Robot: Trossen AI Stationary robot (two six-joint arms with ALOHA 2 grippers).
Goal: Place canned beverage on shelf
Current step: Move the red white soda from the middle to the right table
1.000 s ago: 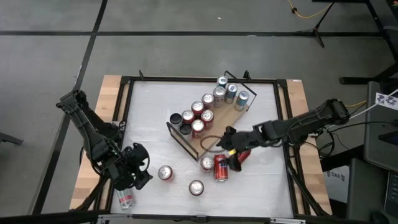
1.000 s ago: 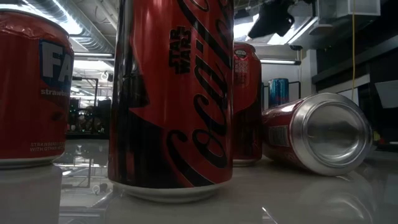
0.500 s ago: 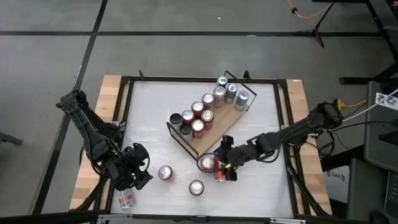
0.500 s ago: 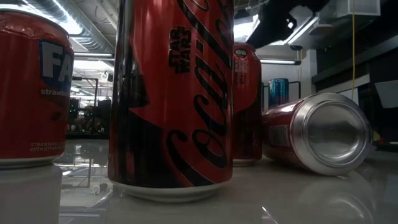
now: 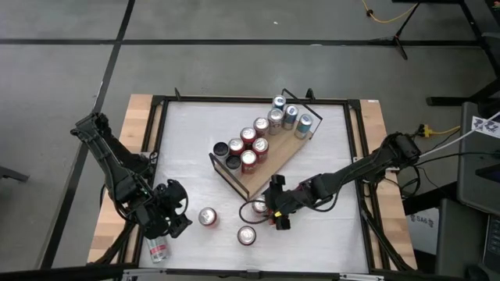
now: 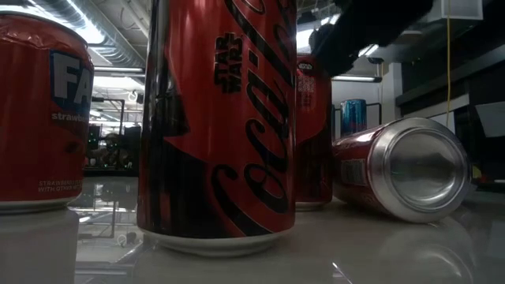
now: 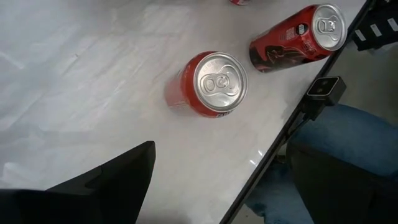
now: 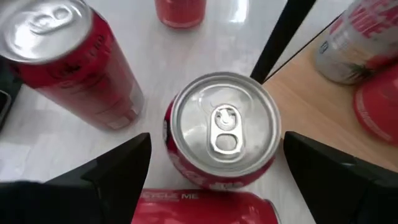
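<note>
A red canned beverage (image 8: 221, 127) stands upright on the white table, just off the near end of the light-wood shelf (image 5: 273, 160). My right gripper (image 8: 216, 138) hangs open over it, one finger on either side of the can, with a gap showing between each finger and the can wall. In the high view this gripper (image 5: 272, 206) covers only part of the can. A red can (image 8: 205, 208) lies on its side close by. My left gripper (image 5: 168, 212) waits open over the table's near left corner.
Several upright cans stand on the shelf (image 8: 317, 106). A tall red can (image 5: 246, 234) and a shorter red can (image 5: 207, 217) stand loose near the front edge. Another can (image 5: 158, 250) is inside the table's near left corner. A person's legs (image 7: 348, 143) show beyond the edge.
My right gripper has come down and gone toward the table's left and near edge, from beside the lying can to over the upright can by the shelf's near end. It has rolled a little and stayed open. No can has moved.
</note>
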